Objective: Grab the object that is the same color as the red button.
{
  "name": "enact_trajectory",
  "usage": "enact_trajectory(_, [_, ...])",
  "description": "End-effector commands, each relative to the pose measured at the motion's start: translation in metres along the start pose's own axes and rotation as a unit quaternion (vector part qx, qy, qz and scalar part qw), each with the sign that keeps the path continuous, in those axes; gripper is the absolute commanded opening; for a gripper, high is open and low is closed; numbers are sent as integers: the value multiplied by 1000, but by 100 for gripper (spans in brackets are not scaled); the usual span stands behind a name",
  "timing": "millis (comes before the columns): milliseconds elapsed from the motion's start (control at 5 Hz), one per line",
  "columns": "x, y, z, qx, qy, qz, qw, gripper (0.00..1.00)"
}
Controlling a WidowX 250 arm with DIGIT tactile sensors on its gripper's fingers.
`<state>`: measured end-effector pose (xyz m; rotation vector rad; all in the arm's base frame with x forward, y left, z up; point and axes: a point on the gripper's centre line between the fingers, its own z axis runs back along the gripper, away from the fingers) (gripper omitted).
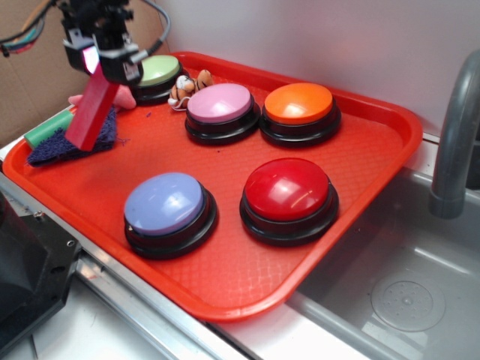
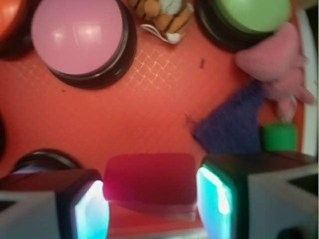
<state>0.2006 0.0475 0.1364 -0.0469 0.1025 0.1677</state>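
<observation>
End effector (image 2: 152,199) clamping red block (image 2: 149,178), above tray (image 1: 247,277) edge

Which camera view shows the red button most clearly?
The exterior view: the red button sits whole on the red tray, beside the blue button. The wrist view does not show it, only the hand gripping the red block.

1. Red block (image 2: 149,178), clamped in the end effector (image 2: 152,196), shows only its blurred end in the wrist view.
2. Beyond it, the orange button (image 2: 7,17) is cropped at the frame's edge.
3. Green cylinder (image 1: 46,129) lies partly hidden behind the block.
</observation>
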Motion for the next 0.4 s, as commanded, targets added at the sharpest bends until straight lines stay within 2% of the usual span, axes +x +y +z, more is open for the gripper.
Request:
enact_trajectory(0, [-3, 5, 40, -26, -43, 57, 997, 0])
enact_trajectory(200, [-5, 7, 40, -35, -44, 66, 996, 0])
